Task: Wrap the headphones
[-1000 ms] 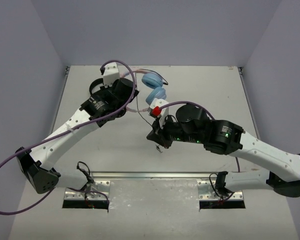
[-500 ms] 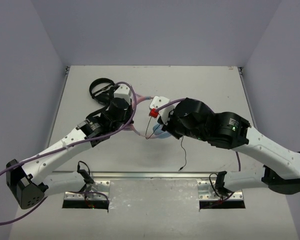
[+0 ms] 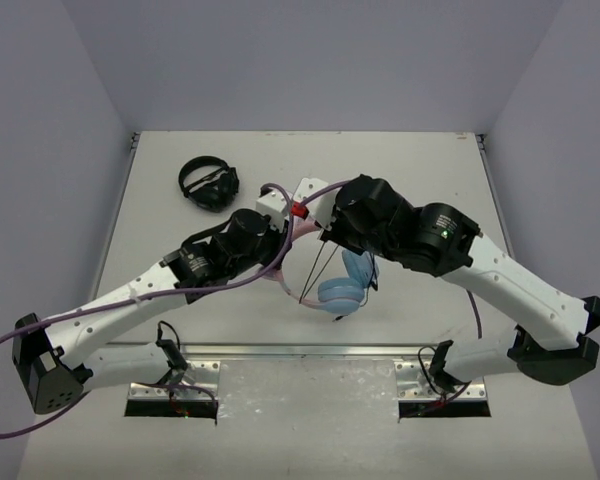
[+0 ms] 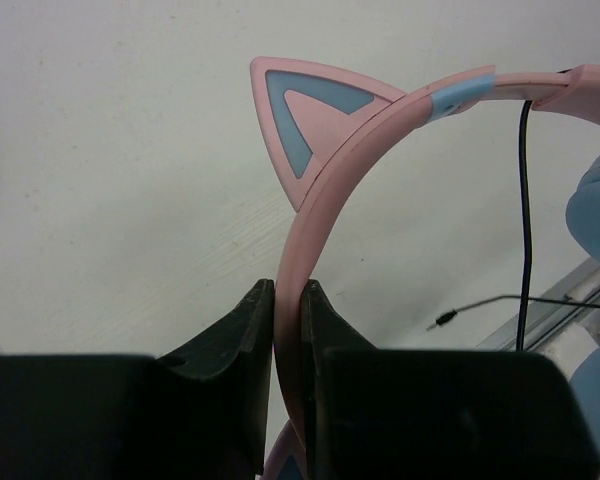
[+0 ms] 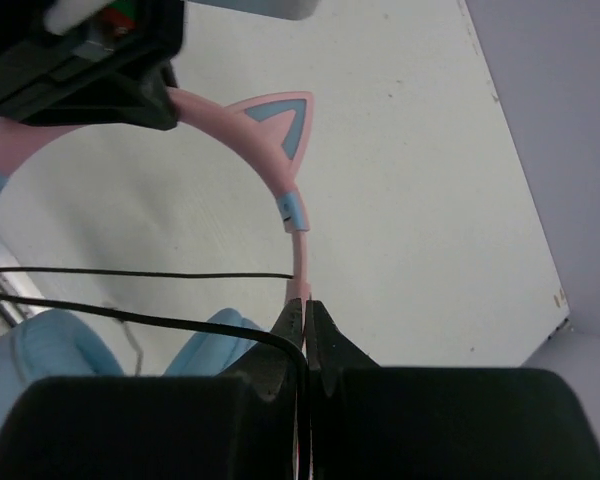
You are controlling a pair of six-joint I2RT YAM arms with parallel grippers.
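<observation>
Progress: early, by my reading; the headphones are lifted and held by the left arm, while the right holds only the cable, but no finished coil of cable shows around any part.
Left to do: wind the loose strands around the band or cups and tuck in the free plug.
Left gripper: jaws closed tight on the headband, which rises out of the gap and arcs away to the right of the fingers.
Right gripper: jaws all but shut, with the thin cable running into the gap; the band passes behind the fingers.
Look: pink band with a pink-and-blue cat ear just above the left jaws; light blue ear cups hang below and left of the right jaws.
Cable: thin, black, two fairly straight strands crossing left of the right jaws; the plug dangles right of the left jaws.
Nearby: black headset on the table, well apart from both grippers.
</observation>
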